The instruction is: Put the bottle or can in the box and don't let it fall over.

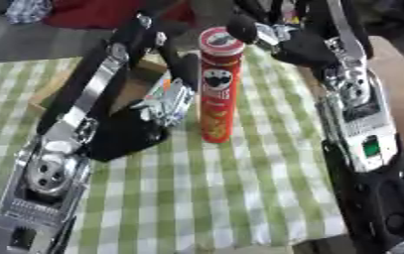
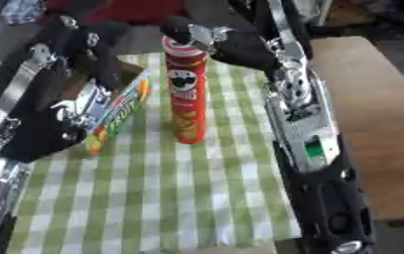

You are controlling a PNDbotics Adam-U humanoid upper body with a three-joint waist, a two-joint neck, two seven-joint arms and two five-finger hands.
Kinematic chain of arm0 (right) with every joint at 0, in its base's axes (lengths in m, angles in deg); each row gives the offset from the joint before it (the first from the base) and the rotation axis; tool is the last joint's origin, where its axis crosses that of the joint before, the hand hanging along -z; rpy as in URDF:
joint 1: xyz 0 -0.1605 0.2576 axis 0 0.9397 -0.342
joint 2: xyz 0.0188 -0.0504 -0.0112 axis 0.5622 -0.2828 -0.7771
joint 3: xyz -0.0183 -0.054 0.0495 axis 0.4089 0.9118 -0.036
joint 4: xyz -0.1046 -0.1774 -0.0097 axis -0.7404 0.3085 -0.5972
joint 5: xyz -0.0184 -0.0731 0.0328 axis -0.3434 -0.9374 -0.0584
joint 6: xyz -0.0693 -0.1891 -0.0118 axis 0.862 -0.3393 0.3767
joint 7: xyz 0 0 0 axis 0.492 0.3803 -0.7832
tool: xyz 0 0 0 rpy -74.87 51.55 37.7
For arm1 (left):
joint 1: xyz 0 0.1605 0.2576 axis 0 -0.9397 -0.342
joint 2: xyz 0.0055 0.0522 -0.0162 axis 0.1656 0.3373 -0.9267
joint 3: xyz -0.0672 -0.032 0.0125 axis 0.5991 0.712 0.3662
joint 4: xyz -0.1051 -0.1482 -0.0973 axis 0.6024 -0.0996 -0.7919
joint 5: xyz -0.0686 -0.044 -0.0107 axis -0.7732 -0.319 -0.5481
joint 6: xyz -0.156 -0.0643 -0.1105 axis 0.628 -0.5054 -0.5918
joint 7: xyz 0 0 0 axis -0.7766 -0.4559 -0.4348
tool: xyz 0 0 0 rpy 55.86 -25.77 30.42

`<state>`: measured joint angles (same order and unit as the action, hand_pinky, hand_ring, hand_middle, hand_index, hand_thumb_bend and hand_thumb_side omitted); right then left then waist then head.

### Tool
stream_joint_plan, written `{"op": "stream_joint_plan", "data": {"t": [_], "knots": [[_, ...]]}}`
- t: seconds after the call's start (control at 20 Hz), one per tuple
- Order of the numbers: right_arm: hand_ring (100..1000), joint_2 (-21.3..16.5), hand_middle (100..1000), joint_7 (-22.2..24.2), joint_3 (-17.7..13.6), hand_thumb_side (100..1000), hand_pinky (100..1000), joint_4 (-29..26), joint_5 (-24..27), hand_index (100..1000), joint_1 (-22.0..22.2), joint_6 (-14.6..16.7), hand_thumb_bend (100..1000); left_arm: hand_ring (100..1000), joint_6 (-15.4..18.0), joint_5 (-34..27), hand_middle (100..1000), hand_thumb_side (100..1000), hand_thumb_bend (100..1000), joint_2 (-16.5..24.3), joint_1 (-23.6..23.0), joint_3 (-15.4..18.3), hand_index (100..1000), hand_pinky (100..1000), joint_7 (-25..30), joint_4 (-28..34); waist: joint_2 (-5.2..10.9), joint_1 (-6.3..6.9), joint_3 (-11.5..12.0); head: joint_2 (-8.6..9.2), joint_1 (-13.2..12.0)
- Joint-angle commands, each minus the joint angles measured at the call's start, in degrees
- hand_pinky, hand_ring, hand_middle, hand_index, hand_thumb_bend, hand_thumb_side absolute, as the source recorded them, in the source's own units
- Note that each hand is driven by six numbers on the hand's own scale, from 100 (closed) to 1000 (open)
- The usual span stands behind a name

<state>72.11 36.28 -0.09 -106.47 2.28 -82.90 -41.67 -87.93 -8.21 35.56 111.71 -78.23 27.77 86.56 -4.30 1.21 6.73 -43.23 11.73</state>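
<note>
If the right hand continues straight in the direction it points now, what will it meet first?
Most likely not the red can. The right hand points toward the robot's left, and its fingertips are already above the can's lid and nearer the cameras. What they would meet instead is unclear, since depth is hard to judge.

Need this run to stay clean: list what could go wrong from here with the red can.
1. The red can is tall and narrow and stands upright on the checked cloth; the right hand sits above and in front of its lid, so a sideways nudge could topple it.
2. The left hand is close beside the can and may knock it.
3. The box is mostly hidden behind the left arm, which could make placing harder.
</note>
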Motion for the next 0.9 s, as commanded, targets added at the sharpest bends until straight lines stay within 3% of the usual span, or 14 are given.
{"op": "stream_joint_plan", "data": {"t": [0.05,0.2,0.45,0.9], "knots": [[999,-0.21,987,-0.04,-0.13,401,998,-1.01,-0.21,982,-0.41,-0.44,1000,891,-0.15,0.35,394,619,100,0.21,0.48,0.35,1000,921,-0.15,1.05,0.83,-0.11,0.05,0.32,0.03],[999,-0.23,987,0.0,-0.14,401,998,-1.03,-0.22,982,-0.37,-0.58,1000,891,-0.19,0.36,394,619,100,0.23,0.46,0.33,1000,921,-0.11,1.05,0.83,-0.11,0.05,0.32,0.03],[1000,-1.87,1000,0.49,-1.14,400,1000,1.43,-1.91,1000,1.99,-2.79,925,918,-2.18,0.11,404,655,100,0.98,-0.85,-0.54,1000,934,2.21,1.04,0.65,-0.09,-0.09,0.45,-0.26],[1000,-4.06,1000,2.79,-2.64,340,1000,4.62,-2.37,1000,6.93,-4.23,907,932,-7.91,-1.73,412,693,100,1.69,-2.36,-2.24,1000,941,8.58,1.05,0.17,0.2,-0.35,1.05,-0.61]]}}
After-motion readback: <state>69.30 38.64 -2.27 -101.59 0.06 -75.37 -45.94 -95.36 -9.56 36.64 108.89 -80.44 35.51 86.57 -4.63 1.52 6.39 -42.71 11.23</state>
